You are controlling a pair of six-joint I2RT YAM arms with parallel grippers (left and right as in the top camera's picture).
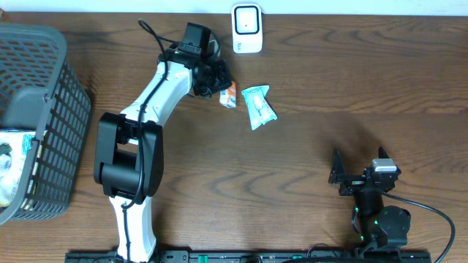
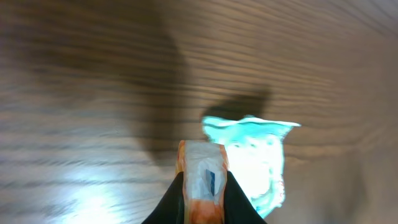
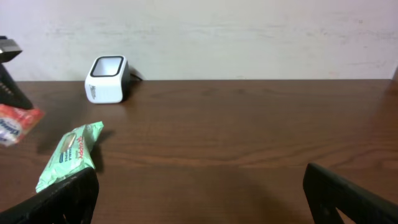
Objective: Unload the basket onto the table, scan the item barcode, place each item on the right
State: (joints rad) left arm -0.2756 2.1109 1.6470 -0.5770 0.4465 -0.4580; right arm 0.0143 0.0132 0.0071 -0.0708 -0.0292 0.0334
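Look, the left tool [image 1: 223, 89] clamped on the small orange-and-white packet [image 1: 229, 96], twelve o'clock, near the white box scanner [image 1: 247, 29] at the far edge. The right tool [image 3: 202, 205], jaws apart, three o'clock, well clear.

The dark brown wooden tabletop [image 1: 307, 183] has grain running from left to right and meets a pale wall at its far edge. A white scanner [image 1: 247, 28] stands upright at that far edge, its window facing out over the wood. A mint-green packet [image 1: 259, 106] lies flat nearer the middle, in front of the scanner and apart from it. At the left edge stands a grey mesh basket [image 1: 69, 124], well apart from both.
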